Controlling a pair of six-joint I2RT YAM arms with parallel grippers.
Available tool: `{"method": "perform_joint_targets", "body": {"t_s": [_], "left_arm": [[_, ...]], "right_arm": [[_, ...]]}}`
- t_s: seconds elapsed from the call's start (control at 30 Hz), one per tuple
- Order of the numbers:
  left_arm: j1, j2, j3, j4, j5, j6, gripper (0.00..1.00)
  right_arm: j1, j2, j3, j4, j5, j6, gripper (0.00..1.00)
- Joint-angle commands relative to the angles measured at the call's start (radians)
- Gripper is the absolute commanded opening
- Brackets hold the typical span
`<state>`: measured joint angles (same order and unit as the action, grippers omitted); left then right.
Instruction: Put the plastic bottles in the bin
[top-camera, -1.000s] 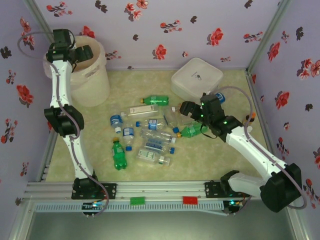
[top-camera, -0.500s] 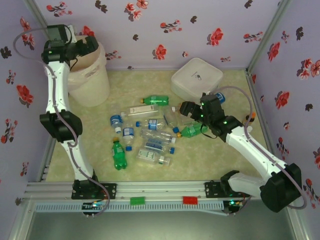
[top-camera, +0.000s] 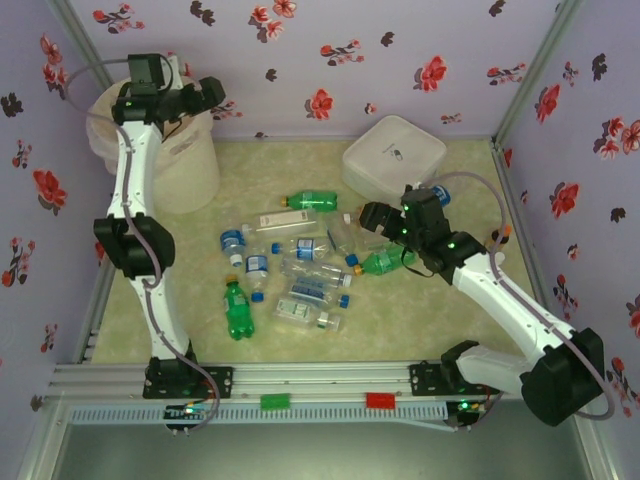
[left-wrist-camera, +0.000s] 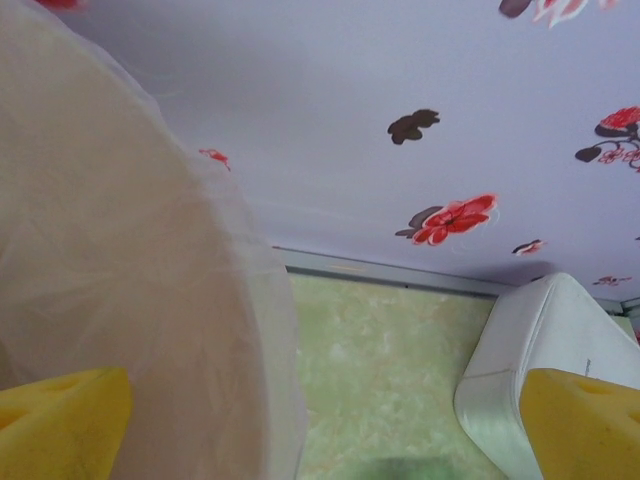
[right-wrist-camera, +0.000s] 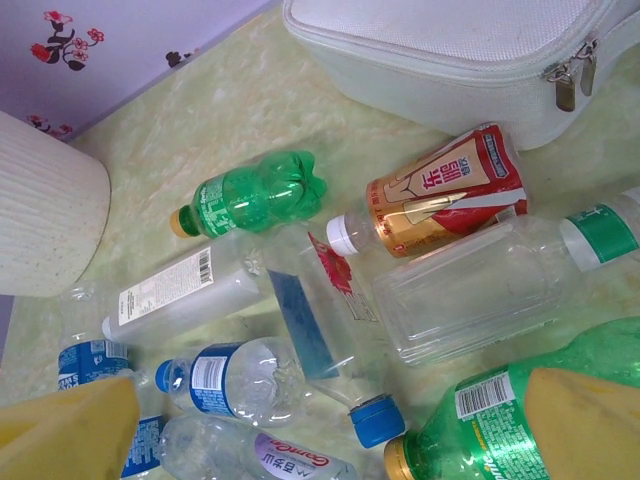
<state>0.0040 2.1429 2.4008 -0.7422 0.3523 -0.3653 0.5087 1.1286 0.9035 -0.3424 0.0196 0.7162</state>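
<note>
Several plastic bottles (top-camera: 300, 268) lie in a loose heap mid-table, mostly clear with blue caps, among them a green one (top-camera: 310, 200) and another green one (top-camera: 238, 308). The cream bin (top-camera: 160, 150) with its bag liner (left-wrist-camera: 120, 280) stands at the back left. My left gripper (top-camera: 208, 93) hangs open and empty just past the bin's right rim; in the left wrist view (left-wrist-camera: 320, 430) bare table lies between its fingers. My right gripper (top-camera: 368, 221) hovers open over the heap's right side. Below it (right-wrist-camera: 330, 430) lie a clear blue-capped bottle (right-wrist-camera: 340, 330), a red-labelled bottle (right-wrist-camera: 445, 190) and a green bottle (right-wrist-camera: 480, 430).
A flat white zippered box (top-camera: 393, 160) sits at the back right, close behind the right gripper. Flowered walls close the table on three sides. Bare green table lies between the bin and the box (left-wrist-camera: 520, 350).
My left gripper has swung right from above the bin's mouth to just past its right rim. The right arm and the bottles on the table have stayed put.
</note>
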Motion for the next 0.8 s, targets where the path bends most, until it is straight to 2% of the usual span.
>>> {"method": "perform_joint_targets", "body": {"t_s": [0.0,0.07,0.23,0.37,0.67,0.77], "left_arm": [[-0.021,0.033,0.017,0.008,0.02,-0.015,0.98],[-0.033,0.05,0.038,0.004,0.019,-0.015,0.94],[-0.045,0.081,0.094,-0.003,0.019,-0.011,0.73],[-0.054,0.1,0.121,0.003,0.025,-0.032,0.66],[-0.118,0.087,0.121,0.029,0.034,-0.064,0.72],[-0.141,0.07,0.098,0.044,0.036,-0.068,0.8]], "right_arm": [[0.003,-0.021,0.014,0.002,0.011,-0.011,1.0],[0.002,-0.023,0.015,-0.002,0.011,-0.013,1.0],[0.003,-0.021,0.013,-0.002,0.019,-0.013,1.0],[0.004,-0.018,0.015,-0.002,0.023,-0.015,1.0],[0.003,-0.013,0.011,-0.013,0.05,-0.007,1.0],[0.001,-0.009,0.009,-0.049,0.116,0.004,1.0]]}}
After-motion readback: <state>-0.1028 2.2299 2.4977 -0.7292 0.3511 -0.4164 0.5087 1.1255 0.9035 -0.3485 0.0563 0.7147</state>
